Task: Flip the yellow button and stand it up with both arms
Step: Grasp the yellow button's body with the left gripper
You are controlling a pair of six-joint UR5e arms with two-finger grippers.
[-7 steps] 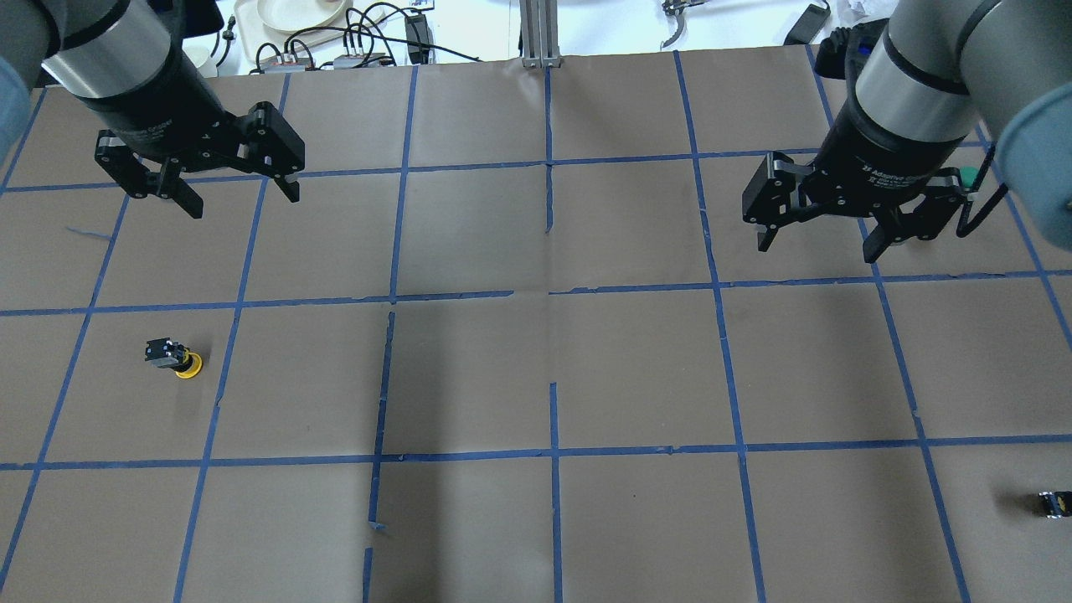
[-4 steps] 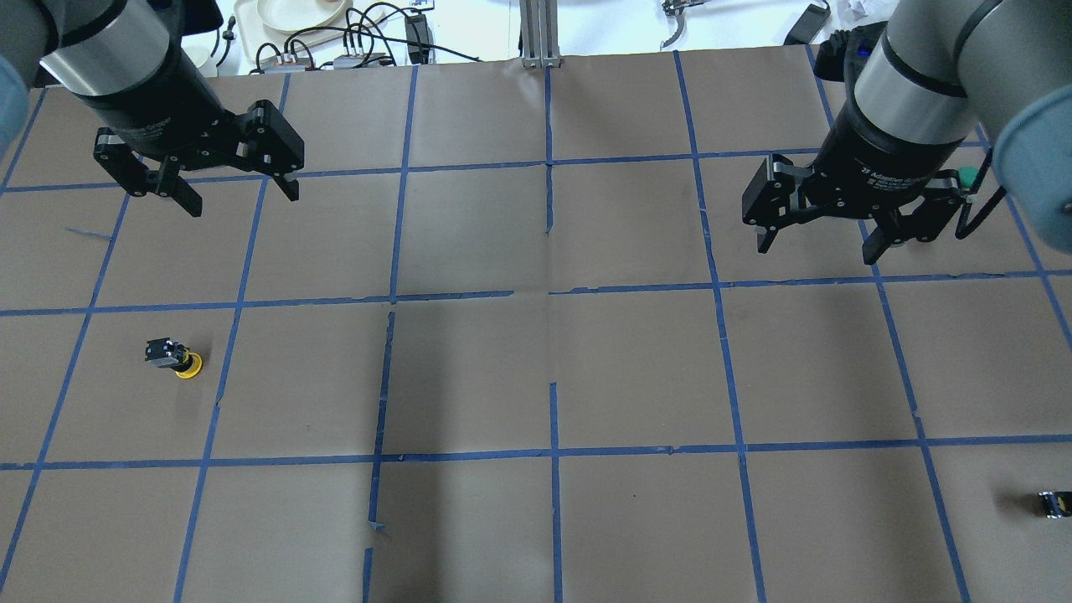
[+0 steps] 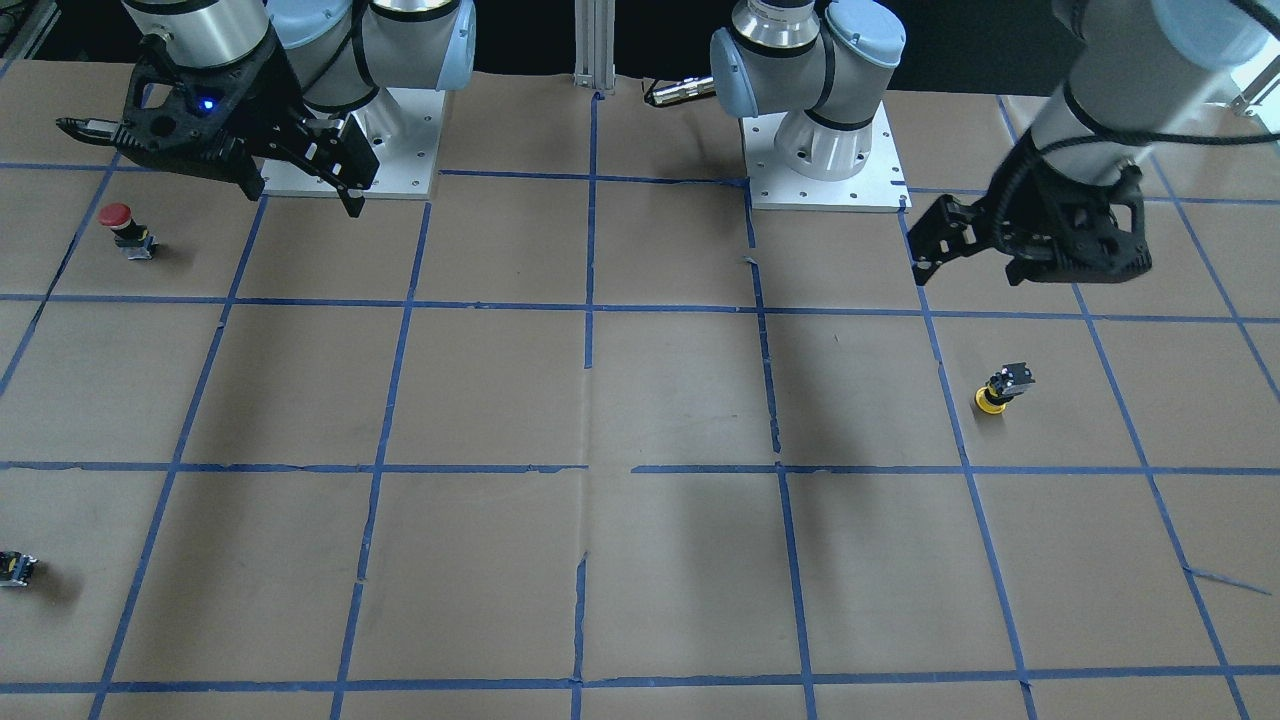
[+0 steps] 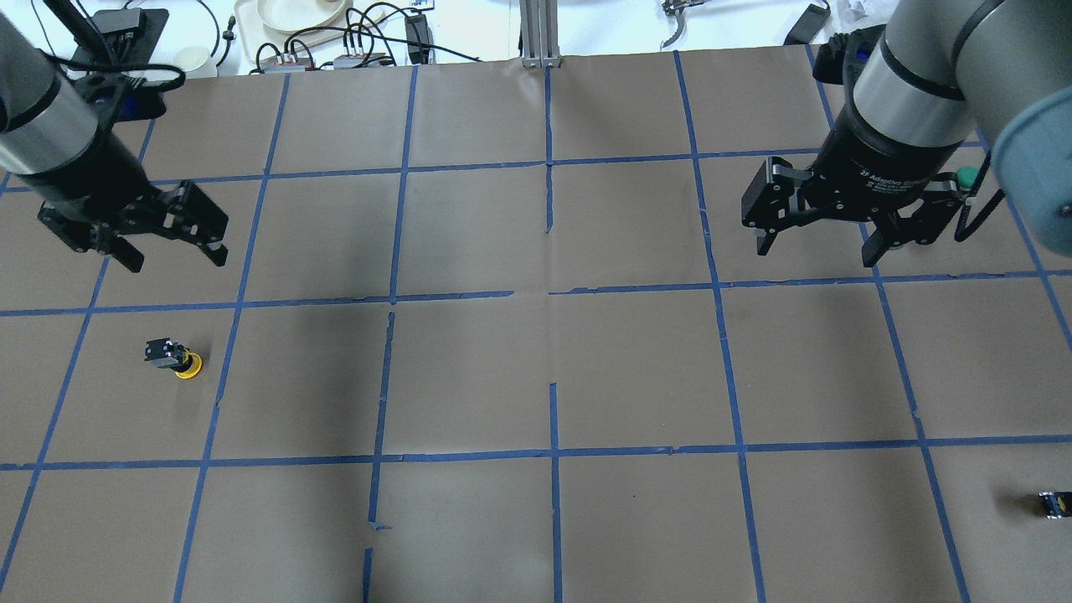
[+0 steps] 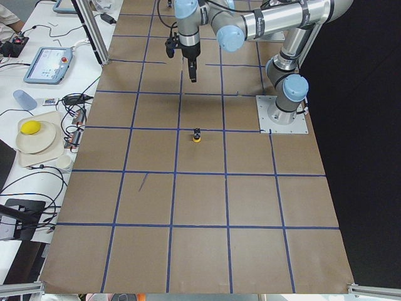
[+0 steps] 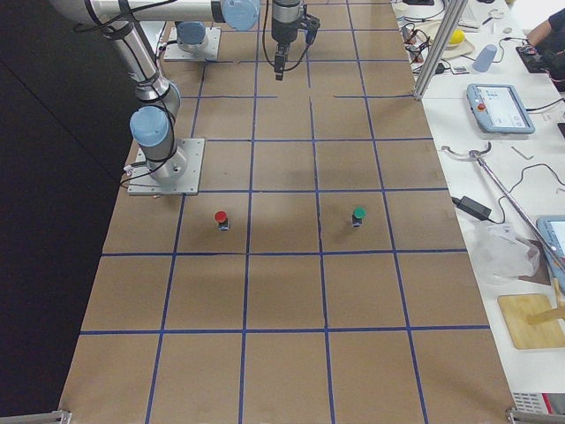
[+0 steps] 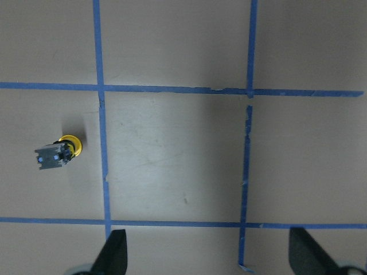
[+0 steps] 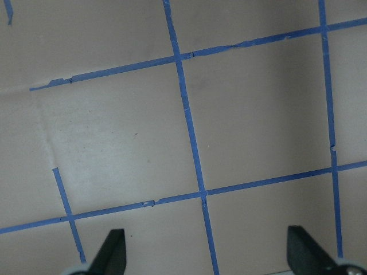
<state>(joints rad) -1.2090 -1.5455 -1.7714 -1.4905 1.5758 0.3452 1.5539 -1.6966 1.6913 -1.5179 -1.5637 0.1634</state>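
Note:
The yellow button (image 4: 174, 358) rests cap-down on the brown paper at the left, with its black-and-grey body up; it also shows in the front view (image 3: 1003, 388) and the left wrist view (image 7: 59, 153). My left gripper (image 4: 176, 260) is open and empty. It hangs above the paper, about one grid square to the right of the button (image 3: 970, 272). My right gripper (image 4: 816, 254) is open and empty over the right side (image 3: 303, 200), far from the button.
A red-capped button (image 3: 118, 225) stands near the right arm's base. A green-capped button (image 4: 967, 176) sits just behind the right gripper. The red-capped button's black body shows at the near right edge. Cables and dishes (image 4: 293, 17) lie beyond the far edge.
My left gripper has moved left and toward the near side, and is now closer to the yellow button. The right gripper and the button have not moved.

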